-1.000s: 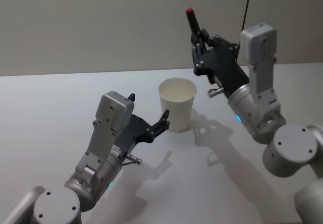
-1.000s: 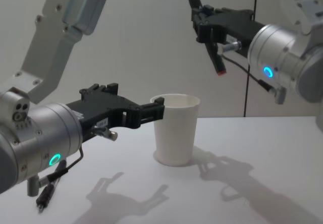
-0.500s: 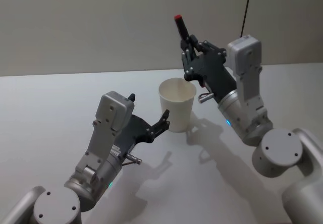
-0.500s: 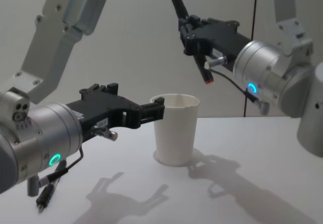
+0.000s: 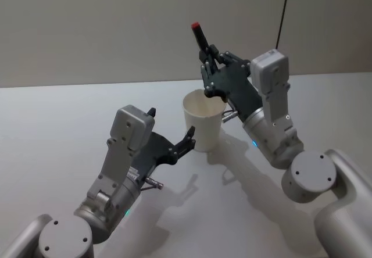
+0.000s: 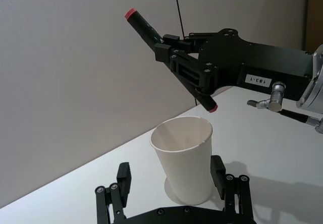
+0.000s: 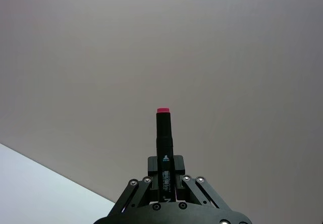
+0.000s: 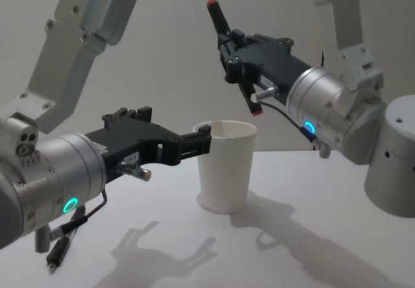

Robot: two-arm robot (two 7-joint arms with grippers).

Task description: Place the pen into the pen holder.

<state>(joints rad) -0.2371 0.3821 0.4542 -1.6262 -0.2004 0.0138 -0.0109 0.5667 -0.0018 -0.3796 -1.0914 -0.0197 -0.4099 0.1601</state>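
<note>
Pen (image 8: 218, 21): it's hanging in the air above the pen holder (image 8: 224, 171), tilted, with its lower red end just over the holder's rim and not inside yet.
Right gripper (image 8: 237, 56): its jaws are clamping tight around the middle of the pen, so both ends are sticking out, and the arm is reaching in over the pen holder from the robot's right side.
Left gripper (image 5: 172, 124): it's sitting low beside the pen holder with its jaws spread wide and gripping nothing. One fingertip is right by the holder's wall, but it's hard to tell whether it's actually touching.
Pen holder: it's standing upright on the counter (image 5: 58, 124) with its mouth open, looking empty from above.
Done so far: the pickup and the carry-over are looking pretty much finished.
Left to do: probably straightening the pen up, centering that lower end over the pen holder's opening, lowering it in and letting go.
</note>
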